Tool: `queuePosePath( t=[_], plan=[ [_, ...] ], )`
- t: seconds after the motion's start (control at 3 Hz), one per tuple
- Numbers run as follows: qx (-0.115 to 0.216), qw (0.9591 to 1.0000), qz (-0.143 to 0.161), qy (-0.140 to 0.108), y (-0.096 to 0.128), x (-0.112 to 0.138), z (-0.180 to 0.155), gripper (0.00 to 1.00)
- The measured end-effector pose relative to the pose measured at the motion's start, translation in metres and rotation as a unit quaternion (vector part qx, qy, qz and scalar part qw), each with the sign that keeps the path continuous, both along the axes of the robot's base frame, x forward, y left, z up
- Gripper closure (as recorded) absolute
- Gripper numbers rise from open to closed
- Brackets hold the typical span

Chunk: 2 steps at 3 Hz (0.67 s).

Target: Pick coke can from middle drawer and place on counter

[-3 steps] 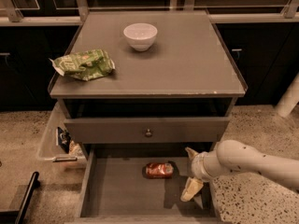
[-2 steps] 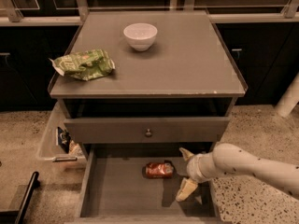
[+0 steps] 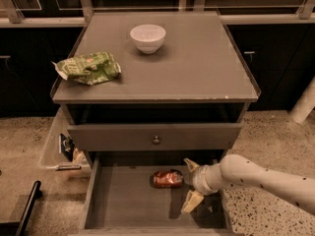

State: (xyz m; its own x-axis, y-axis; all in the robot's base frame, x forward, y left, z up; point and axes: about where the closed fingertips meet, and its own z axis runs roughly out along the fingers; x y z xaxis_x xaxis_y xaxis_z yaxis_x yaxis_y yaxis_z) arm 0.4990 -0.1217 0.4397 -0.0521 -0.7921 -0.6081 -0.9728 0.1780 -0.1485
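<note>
The coke can [image 3: 167, 178] lies on its side on the floor of the open middle drawer [image 3: 128, 205], near the drawer's back. My gripper [image 3: 191, 183] reaches in from the right on a pale arm. It is open, with one finger [image 3: 190, 165] toward the back and the other finger [image 3: 192, 201] toward the front. It sits just right of the can, not holding it. The counter [image 3: 197, 68] spreads above the drawers.
A white bowl [image 3: 147, 37] stands at the counter's back middle. A green snack bag [image 3: 88, 68] lies on its left side. A grey drawer front with a round knob [image 3: 156, 140] is above the open drawer. A clear bin [image 3: 61, 149] hangs at the cabinet's left.
My gripper has moved left across the drawer toward the can. The can has not moved.
</note>
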Motion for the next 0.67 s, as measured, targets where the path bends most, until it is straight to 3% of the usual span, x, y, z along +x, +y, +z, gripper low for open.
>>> queuePosePath(
  t=[0.67],
  plan=[
    [0.022,0.9997,-0.004,0.014,0.017,0.010,-0.032,0.00]
  ],
)
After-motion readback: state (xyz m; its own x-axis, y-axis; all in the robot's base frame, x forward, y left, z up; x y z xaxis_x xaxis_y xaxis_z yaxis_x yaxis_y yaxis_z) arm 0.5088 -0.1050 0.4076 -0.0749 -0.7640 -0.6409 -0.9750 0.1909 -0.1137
